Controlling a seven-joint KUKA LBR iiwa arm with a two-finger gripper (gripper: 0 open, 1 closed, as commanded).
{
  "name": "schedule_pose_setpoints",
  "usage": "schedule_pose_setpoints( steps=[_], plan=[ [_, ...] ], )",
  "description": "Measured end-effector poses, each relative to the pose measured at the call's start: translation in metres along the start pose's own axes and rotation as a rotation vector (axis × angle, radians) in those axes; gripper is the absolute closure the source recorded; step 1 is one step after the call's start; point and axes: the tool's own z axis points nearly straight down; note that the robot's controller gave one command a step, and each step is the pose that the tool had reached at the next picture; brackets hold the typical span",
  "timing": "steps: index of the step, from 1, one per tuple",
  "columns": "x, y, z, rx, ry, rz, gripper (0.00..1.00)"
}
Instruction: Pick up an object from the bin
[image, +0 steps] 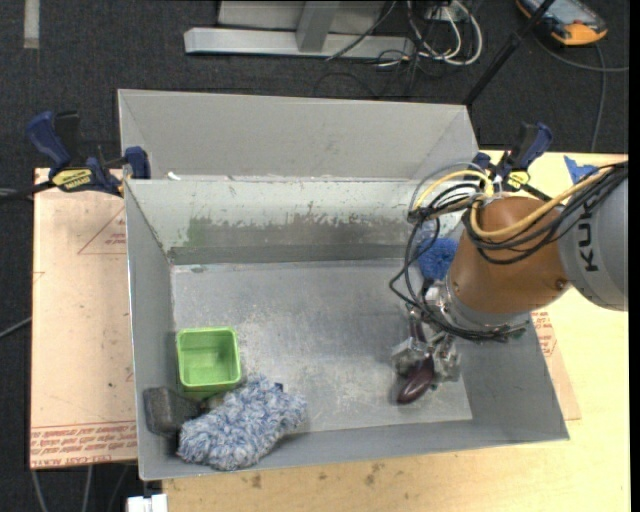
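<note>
Dark purple object (412, 386) lies at the tool (426, 366) tip, well right of the green tray (208, 358). Tool opening cannot be told.

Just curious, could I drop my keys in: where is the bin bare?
The wide middle of the floor, between the green tray and the gripper, is bare. Crowded: lower left corner, with tray, blue-white knitted cloth and dark grey block.

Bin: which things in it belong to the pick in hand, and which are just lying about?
In the job: gripper; dark purple lump just under it, front right of the bin.
Lying about: green tray, blue-and-white woolly cloth, dark grey block, all front left; blue scrap at the right wall, behind the arm.
</note>
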Motion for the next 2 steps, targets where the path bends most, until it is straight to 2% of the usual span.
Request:
schedule_pose_setpoints(
  steps=[1, 2],
  plan=[
    [0.000, 0.000, 0.000, 0.000, 0.000, 0.001, 1.00],
    [0.023, -0.011, -0.136, 0.003, -0.001, -0.013, 1.00]
  ],
)
